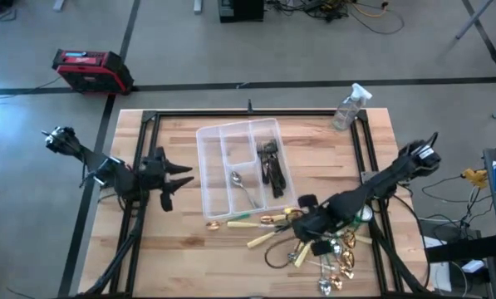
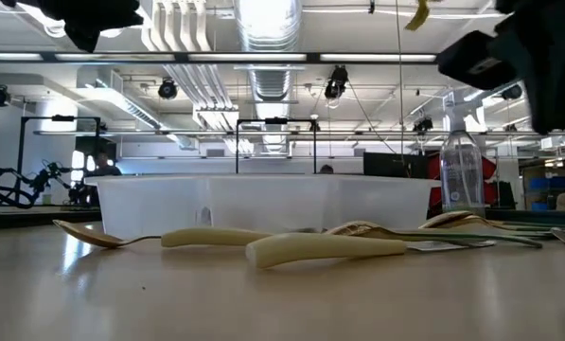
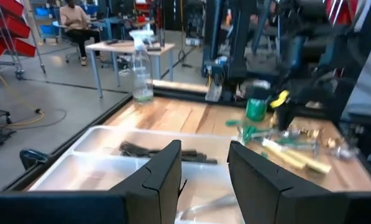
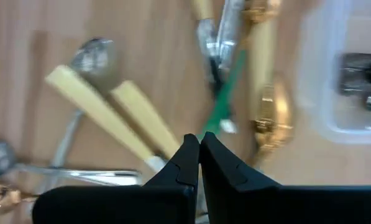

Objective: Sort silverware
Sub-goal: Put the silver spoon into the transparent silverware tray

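Wood table (image 1: 173, 241) carries clear tray (image 1: 208, 178), spray bottle (image 1: 348, 106) at far right corner, green can (image 3: 255, 109), loose silverware (image 1: 302, 241) near tray's front right.

Robotics lab/workshop: exposed ceiling ducts (image 2: 268, 24) w/ strip lights, another robot arm (image 2: 22, 182) at back, floor cables (image 1: 347, 12), red toolbox (image 1: 91, 70), person at desk (image 3: 75, 18).

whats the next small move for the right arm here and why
Probably open the right gripper and ease it down onto one cream-handled knife. Its fingers are shut with nothing between them, hovering over the loose pile of cutlery on the table beside the clear tray. The tray already holds dark forks and a silver spoon. The left gripper waits beside the tray.
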You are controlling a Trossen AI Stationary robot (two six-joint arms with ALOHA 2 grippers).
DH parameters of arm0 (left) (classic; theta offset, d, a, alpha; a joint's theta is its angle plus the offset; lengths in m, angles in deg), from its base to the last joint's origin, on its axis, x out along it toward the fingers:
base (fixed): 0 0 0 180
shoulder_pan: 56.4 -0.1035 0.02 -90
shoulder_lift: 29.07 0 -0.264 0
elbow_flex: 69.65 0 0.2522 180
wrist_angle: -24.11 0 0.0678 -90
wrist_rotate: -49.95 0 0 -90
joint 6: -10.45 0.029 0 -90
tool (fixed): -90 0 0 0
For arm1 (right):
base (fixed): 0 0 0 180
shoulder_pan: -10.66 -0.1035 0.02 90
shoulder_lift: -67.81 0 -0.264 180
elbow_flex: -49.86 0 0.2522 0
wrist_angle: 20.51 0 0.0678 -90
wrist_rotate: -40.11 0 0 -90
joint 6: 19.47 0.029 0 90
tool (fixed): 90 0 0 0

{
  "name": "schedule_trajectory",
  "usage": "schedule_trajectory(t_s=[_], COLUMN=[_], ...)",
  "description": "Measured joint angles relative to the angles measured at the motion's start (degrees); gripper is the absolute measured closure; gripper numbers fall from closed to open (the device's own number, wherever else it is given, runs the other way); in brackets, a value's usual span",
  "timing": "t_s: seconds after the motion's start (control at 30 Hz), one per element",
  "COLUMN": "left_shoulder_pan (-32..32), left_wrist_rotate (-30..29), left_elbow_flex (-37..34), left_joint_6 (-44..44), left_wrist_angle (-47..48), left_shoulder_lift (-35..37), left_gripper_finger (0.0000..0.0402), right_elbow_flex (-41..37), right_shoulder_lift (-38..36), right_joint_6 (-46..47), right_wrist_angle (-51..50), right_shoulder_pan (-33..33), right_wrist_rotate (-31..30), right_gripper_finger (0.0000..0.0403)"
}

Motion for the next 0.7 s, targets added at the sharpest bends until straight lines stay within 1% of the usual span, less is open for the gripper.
schedule_trajectory(t_s=[0.13, 0.23, 0.37, 0.47, 0.57, 0.7], left_shoulder_pan=[0.00, 0.00, 0.00, 0.00, 0.00, 0.06], left_wrist_rotate=[-0.02, 0.02, 0.00, -0.01, 0.00, 0.57], left_elbow_flex=[-0.02, -0.03, -0.04, -0.04, -0.04, -0.04], left_joint_6=[-0.08, -1.13, -1.55, -1.55, -1.92, -3.50], left_wrist_angle=[-0.61, -1.51, -3.15, -4.38, -4.79, -4.77], left_shoulder_lift=[-3.68, -6.03, -7.94, -8.80, -9.08, -9.18], left_gripper_finger=[0.0283, 0.0283, 0.0283, 0.0283, 0.0283, 0.0283], right_elbow_flex=[-1.48, -1.67, -1.25, -1.21, -1.21, -1.21], right_shoulder_lift=[2.41, 5.05, 8.67, 11.23, 13.27, 13.83], right_joint_6=[6.80, 13.86, 24.33, 31.21, 34.91, 36.31], right_wrist_angle=[10.70, 16.01, 16.81, 16.77, 16.48, 16.34], right_shoulder_pan=[-4.72, -8.53, -12.92, -14.99, -15.76, -15.29], right_wrist_rotate=[1.45, 1.50, 1.47, 1.61, 1.58, 1.50], right_gripper_finger=[0.0403, 0.0403, 0.0388, 0.0372, 0.0353, 0.0319])
